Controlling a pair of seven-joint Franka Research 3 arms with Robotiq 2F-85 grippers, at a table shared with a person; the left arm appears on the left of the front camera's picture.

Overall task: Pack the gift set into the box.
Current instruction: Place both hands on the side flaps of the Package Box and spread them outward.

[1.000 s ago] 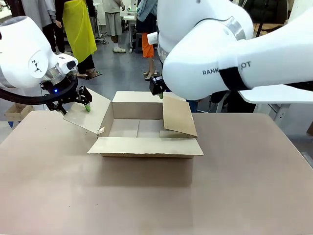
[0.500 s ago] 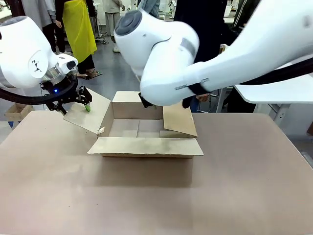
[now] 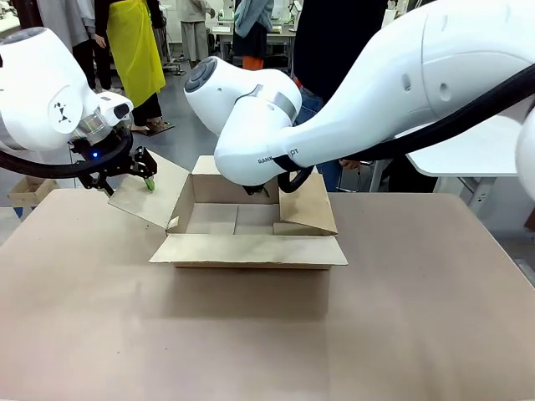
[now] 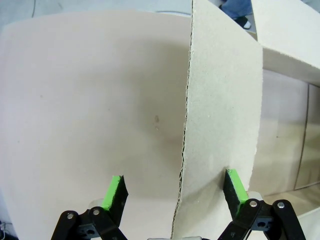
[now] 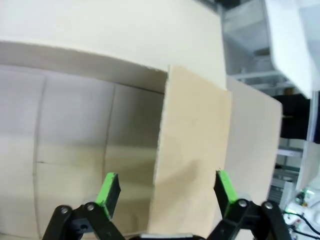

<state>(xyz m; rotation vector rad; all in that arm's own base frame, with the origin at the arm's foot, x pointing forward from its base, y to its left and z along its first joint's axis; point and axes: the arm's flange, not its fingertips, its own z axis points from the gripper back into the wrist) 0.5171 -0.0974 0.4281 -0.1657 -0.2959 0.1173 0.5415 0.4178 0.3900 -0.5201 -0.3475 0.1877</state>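
The box (image 3: 251, 249) stands open in the middle of the table, three flaps spread, the right one leaning inward, and nothing inside. My left gripper (image 3: 147, 181) is at the outer edge of the box's left flap (image 3: 155, 199). In the left wrist view that flap (image 4: 220, 100) stands between the open fingers of the left gripper (image 4: 175, 192), its right pad (image 4: 235, 187) against the cardboard. My right arm (image 3: 334, 125) reaches across the box's back. The right gripper (image 5: 166, 194) is open astride the right flap (image 5: 192, 150). The gift set is out of view.
The tan table (image 3: 251, 342) stretches wide in front of the box. Several people stand beyond the far edge, one in a yellow apron (image 3: 134, 42). A white table (image 3: 476, 154) sits at the right rear.
My right arm has swung down and leftward over the back of the box, bringing its gripper onto the right flap. The left arm and the box have stayed put.
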